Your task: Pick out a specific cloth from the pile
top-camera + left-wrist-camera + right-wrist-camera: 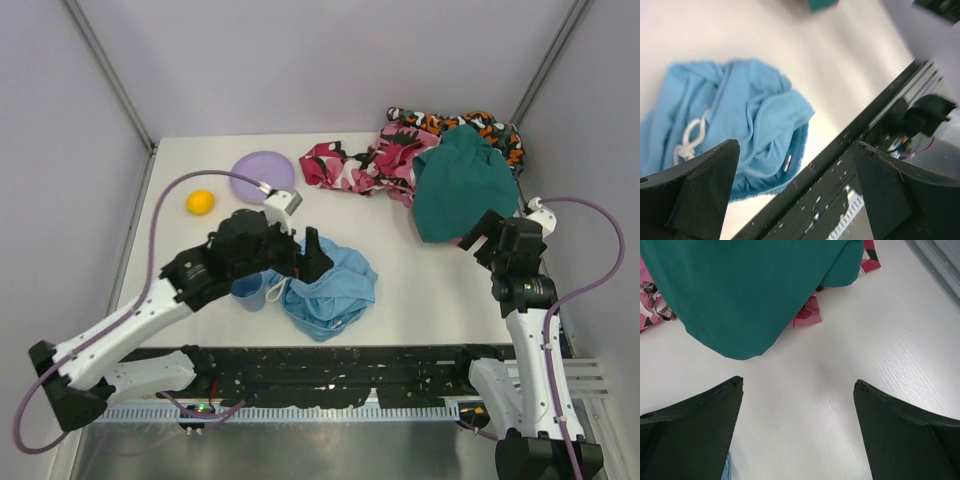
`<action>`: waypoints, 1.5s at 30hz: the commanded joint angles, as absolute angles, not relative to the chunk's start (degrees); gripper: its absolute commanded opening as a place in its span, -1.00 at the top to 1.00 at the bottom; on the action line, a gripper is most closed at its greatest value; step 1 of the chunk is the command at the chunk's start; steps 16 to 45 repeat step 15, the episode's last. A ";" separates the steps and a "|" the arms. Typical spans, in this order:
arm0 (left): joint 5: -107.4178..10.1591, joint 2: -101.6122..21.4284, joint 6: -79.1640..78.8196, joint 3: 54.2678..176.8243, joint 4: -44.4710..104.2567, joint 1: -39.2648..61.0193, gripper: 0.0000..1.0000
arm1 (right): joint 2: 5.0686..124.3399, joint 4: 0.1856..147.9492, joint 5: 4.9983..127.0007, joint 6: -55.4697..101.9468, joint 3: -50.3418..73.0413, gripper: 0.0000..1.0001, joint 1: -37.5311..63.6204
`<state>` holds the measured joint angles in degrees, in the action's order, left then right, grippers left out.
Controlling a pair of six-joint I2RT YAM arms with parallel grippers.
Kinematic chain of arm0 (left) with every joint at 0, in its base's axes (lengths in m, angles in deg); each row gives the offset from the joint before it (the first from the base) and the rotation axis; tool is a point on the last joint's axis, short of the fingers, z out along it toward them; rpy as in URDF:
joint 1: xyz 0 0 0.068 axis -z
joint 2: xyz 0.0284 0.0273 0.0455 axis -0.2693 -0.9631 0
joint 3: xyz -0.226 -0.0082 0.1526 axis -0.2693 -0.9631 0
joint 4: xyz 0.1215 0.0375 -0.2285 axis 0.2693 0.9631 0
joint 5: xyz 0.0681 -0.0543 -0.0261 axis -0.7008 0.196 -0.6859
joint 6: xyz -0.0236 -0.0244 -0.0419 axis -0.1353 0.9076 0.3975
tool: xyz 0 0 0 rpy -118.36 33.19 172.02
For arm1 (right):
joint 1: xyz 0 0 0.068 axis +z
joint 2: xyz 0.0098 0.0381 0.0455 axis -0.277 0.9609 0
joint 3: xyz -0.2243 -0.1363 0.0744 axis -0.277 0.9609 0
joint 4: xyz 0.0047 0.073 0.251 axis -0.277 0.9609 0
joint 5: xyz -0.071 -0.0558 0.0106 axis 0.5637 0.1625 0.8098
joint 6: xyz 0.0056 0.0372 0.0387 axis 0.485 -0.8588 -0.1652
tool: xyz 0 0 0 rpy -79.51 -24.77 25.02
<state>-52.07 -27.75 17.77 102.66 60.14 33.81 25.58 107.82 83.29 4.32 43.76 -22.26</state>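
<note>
The sky-blue cloth [330, 290] lies crumpled near the table's front edge, apart from the pile [440, 160] at the back right. In the left wrist view the cloth [740, 125] shows its white drawstring [692, 137]. My left gripper [310, 258] hangs just above the cloth's left part, jaws wide open, nothing between them [796, 150]. My right gripper [478, 235] stands open over bare table beside the teal cloth [462, 185], which fills the top of the right wrist view [750, 290]; its own jaws [799, 382] hold nothing.
A lilac plate [263, 175] and an orange ball [200, 202] sit at the back left. A light blue cup [249, 292] stands left of the cloth. The black front rail [840, 170] runs close under the cloth. Pink patterned cloth [360, 165] spreads left of the teal one.
</note>
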 commanded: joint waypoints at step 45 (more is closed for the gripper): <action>-88.09 -5.11 21.82 99.80 75.68 34.48 -0.99 | 13.51 107.93 94.47 3.07 42.78 -0.91 -22.32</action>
